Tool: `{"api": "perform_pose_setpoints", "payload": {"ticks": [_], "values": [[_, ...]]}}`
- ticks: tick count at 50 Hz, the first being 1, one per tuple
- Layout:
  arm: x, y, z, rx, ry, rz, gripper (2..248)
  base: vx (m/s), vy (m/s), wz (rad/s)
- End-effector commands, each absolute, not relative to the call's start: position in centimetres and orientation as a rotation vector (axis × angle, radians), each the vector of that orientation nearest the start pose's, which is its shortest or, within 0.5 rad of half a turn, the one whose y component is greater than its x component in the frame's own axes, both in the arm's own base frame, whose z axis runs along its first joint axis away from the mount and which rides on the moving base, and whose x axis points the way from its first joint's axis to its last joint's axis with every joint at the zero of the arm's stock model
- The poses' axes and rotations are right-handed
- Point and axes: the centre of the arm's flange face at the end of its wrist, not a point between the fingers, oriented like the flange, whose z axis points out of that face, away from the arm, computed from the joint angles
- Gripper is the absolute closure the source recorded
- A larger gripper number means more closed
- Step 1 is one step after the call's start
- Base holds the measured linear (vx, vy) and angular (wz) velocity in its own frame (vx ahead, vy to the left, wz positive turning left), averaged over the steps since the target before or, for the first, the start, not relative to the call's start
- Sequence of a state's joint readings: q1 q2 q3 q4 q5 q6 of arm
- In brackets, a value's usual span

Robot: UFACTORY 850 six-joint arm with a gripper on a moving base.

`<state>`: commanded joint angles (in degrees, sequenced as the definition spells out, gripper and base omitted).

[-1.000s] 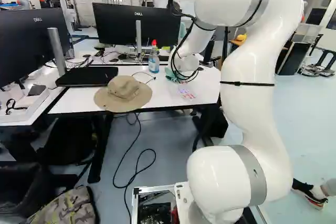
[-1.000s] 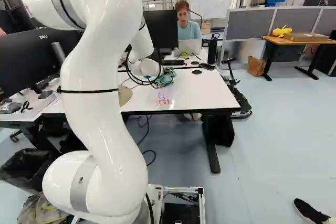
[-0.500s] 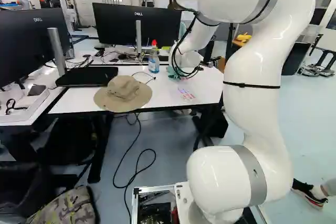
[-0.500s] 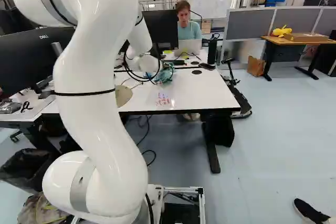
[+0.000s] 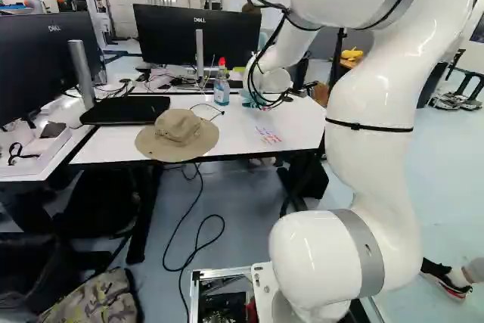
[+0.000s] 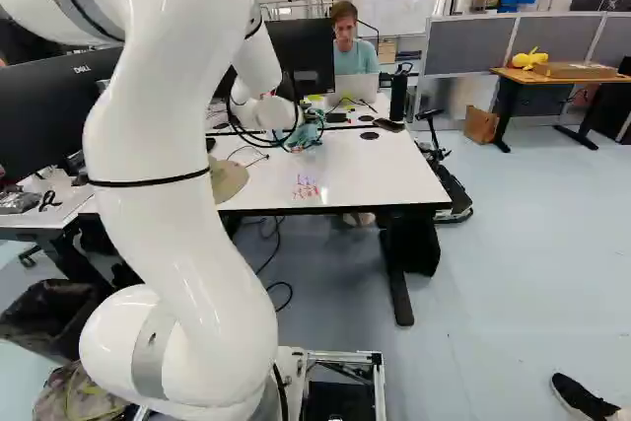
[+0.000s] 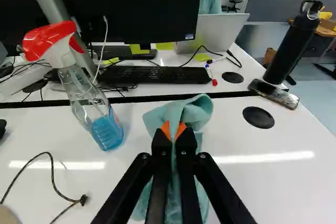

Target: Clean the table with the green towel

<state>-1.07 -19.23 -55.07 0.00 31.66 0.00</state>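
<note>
Arm: the white arm (image 5: 370, 126) stands right of the middle of the left base view, and its far end reaches over the counter (image 5: 302, 119).
Claw: the claw (image 7: 173, 130) is holding the green towel (image 7: 184, 109); its orange pads (image 7: 166, 129) stand narrow and pinch the cloth from two sides.
Green towel: it is over the counter, at the upper middle of the right base view; one part is bunched up past the pads, the other part hangs down behind the fingers. If its low end touches the counter, I cannot tell.
Written marks: the red and purplish marks (image 6: 307, 186) are on the counter, near its front edge, in the middle of the right base view.
Spray bottle: the bottle with red head and blue liquid (image 5: 221, 85) stands upright on the counter, near the towel, apart from the claw.
Hat: the tan hat (image 5: 178, 130) lies left of the middle of the left base view, its brim at the front edge of the counter.
Black flat case: it (image 5: 125, 110) lies beside the hat, on its upper left side.
Phone: the phone (image 7: 273, 94) lies beside the black flask (image 7: 296, 40), near the side edge of the counter.
</note>
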Motion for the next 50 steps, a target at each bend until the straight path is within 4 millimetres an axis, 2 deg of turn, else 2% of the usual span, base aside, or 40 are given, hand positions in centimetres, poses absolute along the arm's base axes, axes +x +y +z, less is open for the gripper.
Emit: {"api": "perform_pose_setpoints", "payload": {"ticks": [25,50], "values": [[53.5,0.6,44.4,-2.624,-0.015,-1.717,225,0.0,0.0,0.0],[48.4,0.2,44.6,-2.638,-0.006,-1.701,225,0.0,0.0,0.0]]}}
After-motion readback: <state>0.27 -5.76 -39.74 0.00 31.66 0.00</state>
